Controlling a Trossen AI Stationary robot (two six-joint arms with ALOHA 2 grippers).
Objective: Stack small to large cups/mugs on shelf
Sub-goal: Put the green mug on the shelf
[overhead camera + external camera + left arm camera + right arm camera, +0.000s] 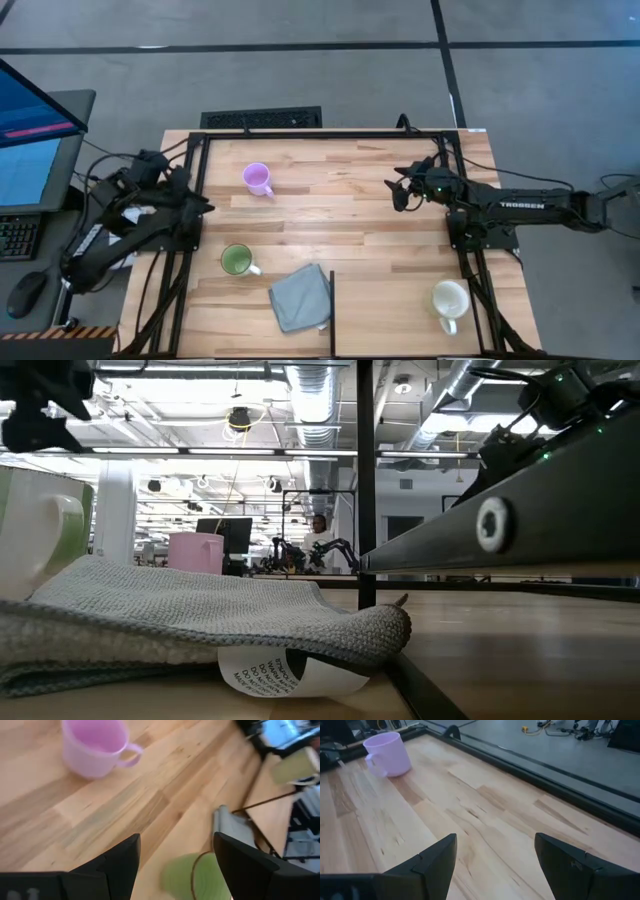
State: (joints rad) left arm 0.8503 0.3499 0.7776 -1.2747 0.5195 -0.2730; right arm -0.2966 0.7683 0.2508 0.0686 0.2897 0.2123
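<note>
Cream mug [450,299] upright, handle toward near edge | lilac mug [257,178] upright

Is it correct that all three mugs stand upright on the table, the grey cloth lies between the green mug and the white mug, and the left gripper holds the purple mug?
Not quite. The left gripper holds nothing: its wrist view shows the fingers open, with the purple mug standing apart from them. The green mug, white mug and grey cloth are as you say.
</note>
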